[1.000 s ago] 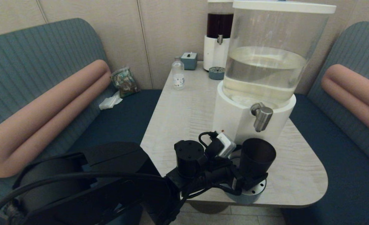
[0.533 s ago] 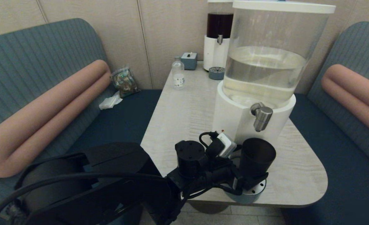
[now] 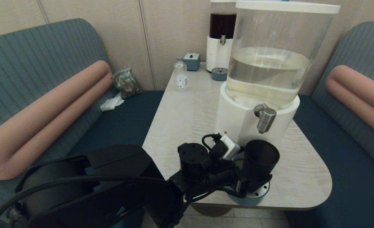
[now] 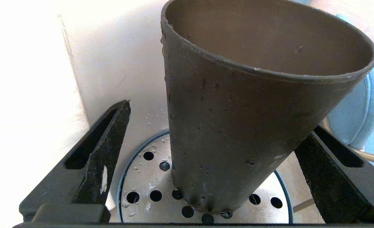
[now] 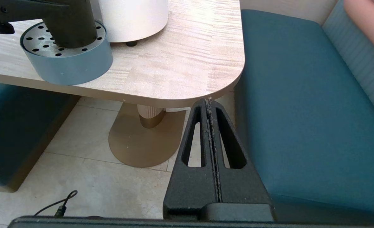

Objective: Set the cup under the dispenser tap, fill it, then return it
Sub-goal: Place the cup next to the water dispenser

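The dark tapered cup stands upright on the round perforated drip tray, right below the silver dispenser tap of the big clear-tank dispenser. My left gripper reaches in from the left at the cup's lower half. In the left wrist view its fingers straddle the cup: the gripper is open, with a clear gap on one side. No liquid shows in the cup or at the tap. My right gripper is shut and empty, parked low beside the table's near right corner.
The tray sits at the table's front edge. At the far end stand a small clear bottle, a grey box, the dark-liquid dispenser and its small tray. Blue benches flank the table.
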### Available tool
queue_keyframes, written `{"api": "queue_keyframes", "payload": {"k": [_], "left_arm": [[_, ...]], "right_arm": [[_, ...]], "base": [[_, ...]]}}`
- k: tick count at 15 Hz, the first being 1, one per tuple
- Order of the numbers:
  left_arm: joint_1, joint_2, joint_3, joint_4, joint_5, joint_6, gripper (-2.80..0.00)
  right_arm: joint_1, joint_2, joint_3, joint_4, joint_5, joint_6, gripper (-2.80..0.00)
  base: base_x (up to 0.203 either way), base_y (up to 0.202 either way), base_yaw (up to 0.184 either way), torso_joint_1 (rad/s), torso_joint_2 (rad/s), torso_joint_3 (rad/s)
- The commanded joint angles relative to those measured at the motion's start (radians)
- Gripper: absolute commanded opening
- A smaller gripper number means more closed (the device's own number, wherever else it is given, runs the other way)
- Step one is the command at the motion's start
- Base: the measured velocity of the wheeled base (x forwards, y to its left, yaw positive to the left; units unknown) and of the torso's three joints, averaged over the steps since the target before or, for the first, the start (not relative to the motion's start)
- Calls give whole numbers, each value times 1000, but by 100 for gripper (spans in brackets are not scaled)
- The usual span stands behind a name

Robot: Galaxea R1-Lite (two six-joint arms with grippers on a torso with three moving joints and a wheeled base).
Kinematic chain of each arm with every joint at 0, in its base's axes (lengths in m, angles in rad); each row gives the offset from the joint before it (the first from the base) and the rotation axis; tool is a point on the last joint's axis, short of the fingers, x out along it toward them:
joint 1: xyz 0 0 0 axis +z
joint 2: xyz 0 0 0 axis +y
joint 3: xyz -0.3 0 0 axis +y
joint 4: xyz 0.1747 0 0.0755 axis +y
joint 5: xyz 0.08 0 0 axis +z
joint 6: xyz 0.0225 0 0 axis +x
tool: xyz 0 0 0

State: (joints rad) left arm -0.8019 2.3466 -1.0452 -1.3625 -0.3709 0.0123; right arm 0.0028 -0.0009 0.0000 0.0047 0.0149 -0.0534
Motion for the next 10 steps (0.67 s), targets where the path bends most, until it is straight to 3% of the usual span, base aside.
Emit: {"api": "queue_keyframes", "payload": {"k": [1, 2, 3, 10], "left_arm": [[-3, 5, -1, -7, -3, 0, 0], [-3, 7, -4, -7, -3, 0, 0], [-5, 7, -4, -7, -5, -2, -280], [-6, 5, -1, -8, -5, -2, -280]], "right_arm": [[0, -1, 0, 0, 0, 0, -280], [0, -1, 0, 0, 0, -1, -280], [0, -1, 2, 0, 0, 0, -280], [0, -1, 2, 0, 0, 0, -280]], "base": [[0, 0, 0, 0, 0, 0], [0, 0, 0, 0, 0, 0], [0, 0, 0, 0, 0, 0], [0, 0, 0, 0, 0, 0]]}}
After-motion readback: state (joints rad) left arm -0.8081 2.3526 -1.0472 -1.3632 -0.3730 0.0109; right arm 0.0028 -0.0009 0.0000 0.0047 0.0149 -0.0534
